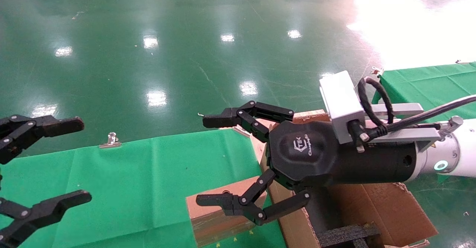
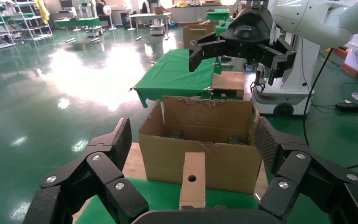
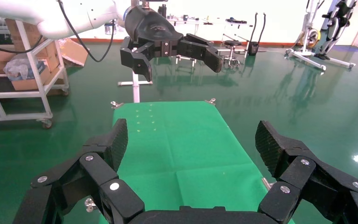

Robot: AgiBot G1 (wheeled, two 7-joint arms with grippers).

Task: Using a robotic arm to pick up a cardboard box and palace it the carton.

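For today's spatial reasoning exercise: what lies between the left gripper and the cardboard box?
Only bare green cloth. In the head view, the open left gripper hangs at the left edge, the box rests beside the carton, and nothing sits between them.

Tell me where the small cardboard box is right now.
In the head view the cardboard box lies on the green table, touching the carton's left wall, beneath the open right gripper.

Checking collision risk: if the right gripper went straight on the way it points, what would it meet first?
Probably the left gripper, which faces it with open jaws across the green cloth; nothing shows between, though depth is unclear.
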